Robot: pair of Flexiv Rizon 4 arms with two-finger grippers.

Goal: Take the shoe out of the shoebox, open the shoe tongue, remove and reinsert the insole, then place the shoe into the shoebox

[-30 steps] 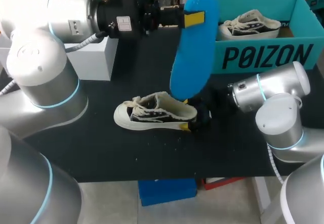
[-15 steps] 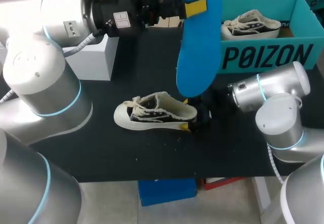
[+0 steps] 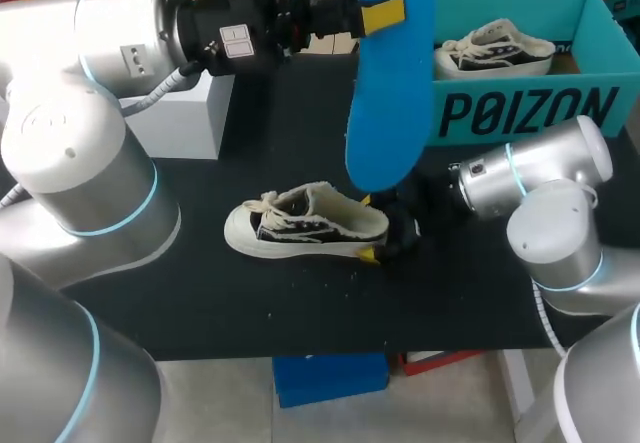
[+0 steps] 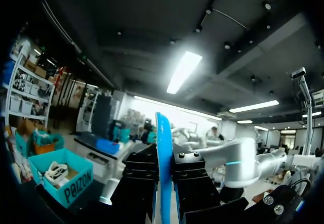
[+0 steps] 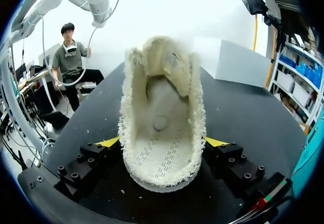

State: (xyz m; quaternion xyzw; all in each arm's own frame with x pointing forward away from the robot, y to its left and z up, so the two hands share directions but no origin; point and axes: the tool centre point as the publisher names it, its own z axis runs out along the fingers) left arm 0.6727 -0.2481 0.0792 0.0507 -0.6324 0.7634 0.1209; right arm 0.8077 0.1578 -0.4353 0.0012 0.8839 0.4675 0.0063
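insole [image 3: 390, 93] raised slightly since earlier, held nearly upright above the tabletop [image 3: 250, 303], pinched between the left fingers [image 3: 383, 15] | shoe [image 3: 305, 221] unmoved on the tabletop, near side of the shoebox [image 3: 520, 113], heel clamped between the right fingers [image 5: 109, 142]

The silver left arm [image 3: 130, 33] holds its black gripper [image 3: 383, 15] high, fingers clamped flat on a hanging blue foam insole [image 3: 388, 93]. The silver right arm [image 3: 530, 173] lies low, its yellow-tipped gripper [image 3: 372, 228] squeezing a white fleece-lined sneaker [image 3: 300, 221] at the heel.
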